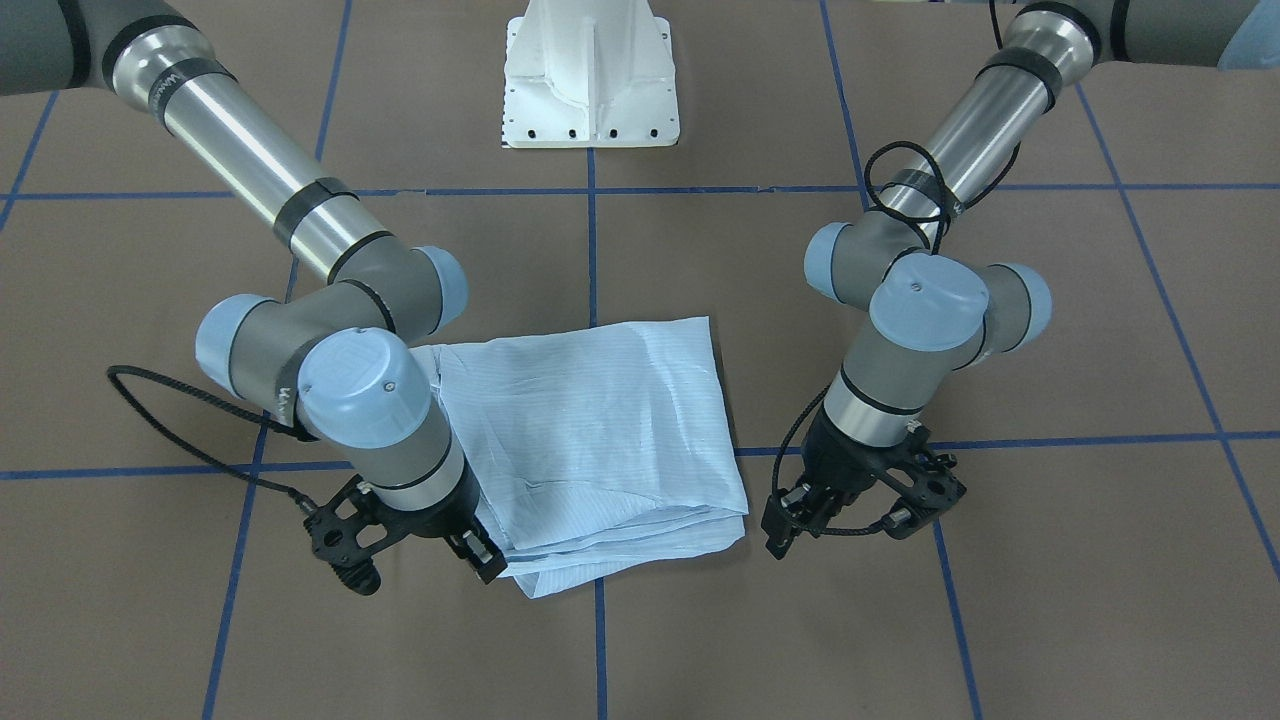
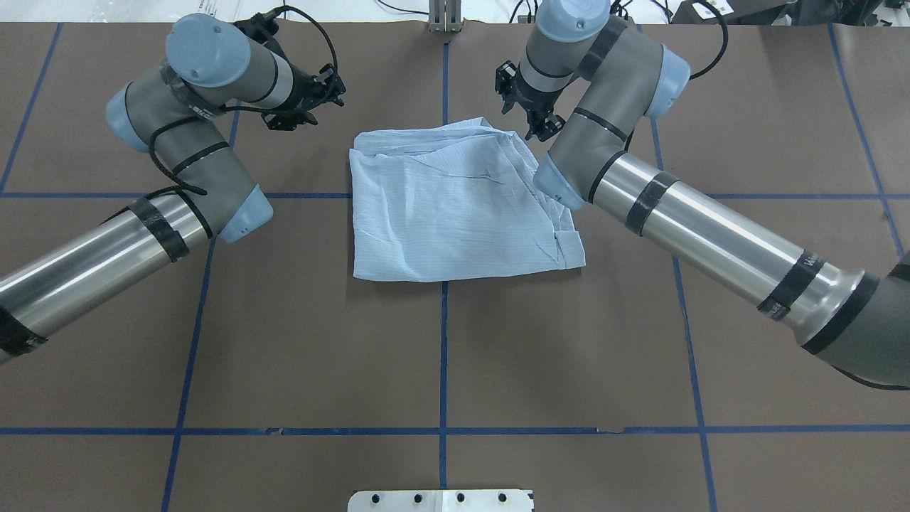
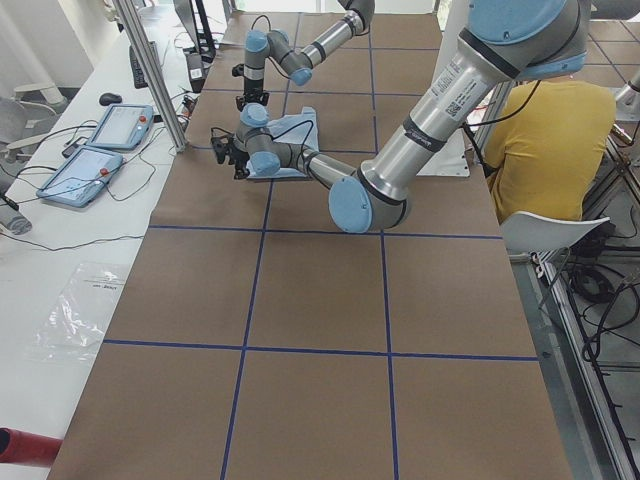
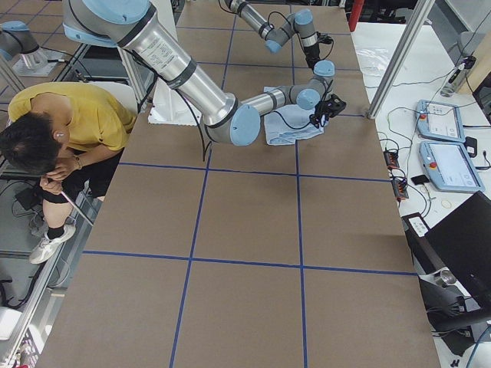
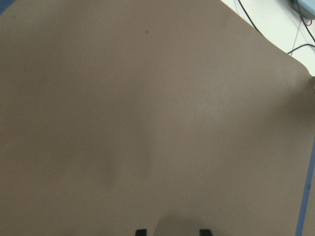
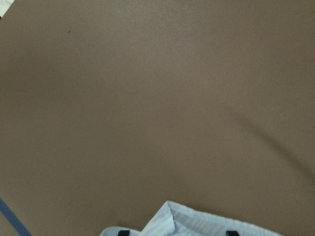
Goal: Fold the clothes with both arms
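- Nearest the front-facing camera, the right hand (image 1: 415,545) and the left hand (image 1: 860,510) are seen low over the table (image 1: 700,650), with the shirt (image 1: 590,420) between them.
- The shirt is laid flat on the table, folded into a near-square packet of several layers; no clear long axis can be made out, and which way the collar points cannot be told.
- The stacked layer edges are shown along the side of the packet that is farthest from the white pedestal (image 1: 590,90), level with both hands.
- The right hand is held with its fingers wide apart and clamped on nothing; in its wrist view a pale blue corner of the shirt is seen low between the fingertips (image 6: 123,232).
- That corner of the packet is met by the right hand, touching it or just beside it.
- The left hand is held with its fingertips (image 5: 141,232) apart over bare brown table, nothing between them; the shirt lies near it but clearly apart.
- Blue tape lines (image 1: 597,650) are run across the table under the shirt.
- A person (image 4: 69,115) in a yellow top is seated beside the table, behind the arms.
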{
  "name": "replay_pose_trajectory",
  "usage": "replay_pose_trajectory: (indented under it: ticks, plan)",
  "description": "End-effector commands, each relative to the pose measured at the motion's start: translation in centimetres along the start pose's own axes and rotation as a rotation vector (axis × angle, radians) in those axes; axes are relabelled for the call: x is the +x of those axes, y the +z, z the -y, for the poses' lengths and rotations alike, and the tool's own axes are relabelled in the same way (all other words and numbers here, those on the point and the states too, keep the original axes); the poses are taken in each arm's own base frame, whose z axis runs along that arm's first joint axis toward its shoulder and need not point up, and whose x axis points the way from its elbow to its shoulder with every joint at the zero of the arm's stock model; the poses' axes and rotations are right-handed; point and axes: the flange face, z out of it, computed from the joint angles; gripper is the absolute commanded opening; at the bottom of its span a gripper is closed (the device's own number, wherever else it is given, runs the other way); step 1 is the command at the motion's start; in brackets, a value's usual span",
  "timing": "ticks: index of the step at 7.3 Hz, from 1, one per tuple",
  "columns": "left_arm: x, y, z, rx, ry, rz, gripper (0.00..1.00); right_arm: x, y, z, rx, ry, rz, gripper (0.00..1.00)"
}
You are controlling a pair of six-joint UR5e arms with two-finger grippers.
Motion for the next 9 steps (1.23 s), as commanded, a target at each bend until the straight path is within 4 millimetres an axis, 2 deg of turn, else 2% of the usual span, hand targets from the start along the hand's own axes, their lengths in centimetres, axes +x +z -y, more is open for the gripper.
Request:
replay_pose_trajectory:
  ticks: [1,2,3,4,5,6,8,9]
  plan:
    - [-0.4,-2.4,2.7,-0.058,0.11,-0.021,1.0,3.8,-1.4,7.0,-0.022,-0.13,-0.015,1.0]
    - [-4.4,-5.4,2.7,-0.059,0.263,-0.047,1.0,9.3,-2.5,10.5,-0.039,-0.229,-0.012,1.0]
    - [-8.2,-8.1,4.7,-0.022,0.405,-0.048,1.0,14.2,-4.2,14.4,-0.055,-0.307,-0.017,1.0]
    - [-12.6,-10.6,7.3,0.013,0.554,-0.011,1.0,18.0,-6.9,19.4,-0.048,-0.386,-0.023,1.0]
    - [-17.1,-12.3,10.1,0.033,0.68,0.054,1.0,21.5,-9.2,24.6,-0.052,-0.49,-0.027,1.0]
    - [-22.0,-14.0,13.5,0.042,0.796,0.123,1.0,26.4,-11.0,29.7,-0.057,-0.598,-0.046,1.0]
    - [-30.6,-20.9,21.3,0.011,0.966,0.189,1.0,34.7,-16.4,38.6,-0.065,-0.765,-0.116,1.0]
    - [-35.0,-24.5,24.2,-0.013,1.019,0.228,1.0,39.1,-17.9,41.3,-0.103,-0.836,-0.154,1.0]
